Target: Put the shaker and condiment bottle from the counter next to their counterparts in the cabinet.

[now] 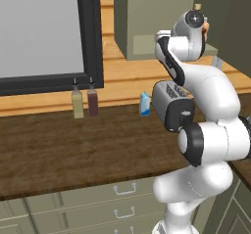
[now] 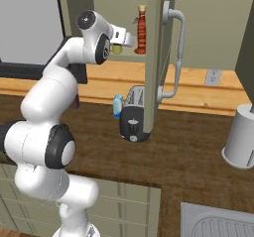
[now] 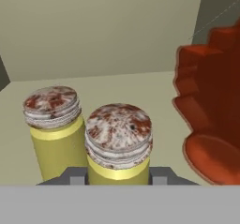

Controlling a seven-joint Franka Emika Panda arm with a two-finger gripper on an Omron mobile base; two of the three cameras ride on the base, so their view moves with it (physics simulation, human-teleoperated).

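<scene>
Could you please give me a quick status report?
Gripper shut on shaker inside cabinet. Matching shaker alongside. Condiment bottle close on the other side.

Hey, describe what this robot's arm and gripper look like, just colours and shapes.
The arm is built of glossy white, rounded segments linked by dark, nearly black joint bands. A round dark cap with a grey centre closes off the topmost joint. No cables or lettering show. The gripper ends in two small, blocky dark grey fingertips seen at the bottom of the hand view.
</scene>
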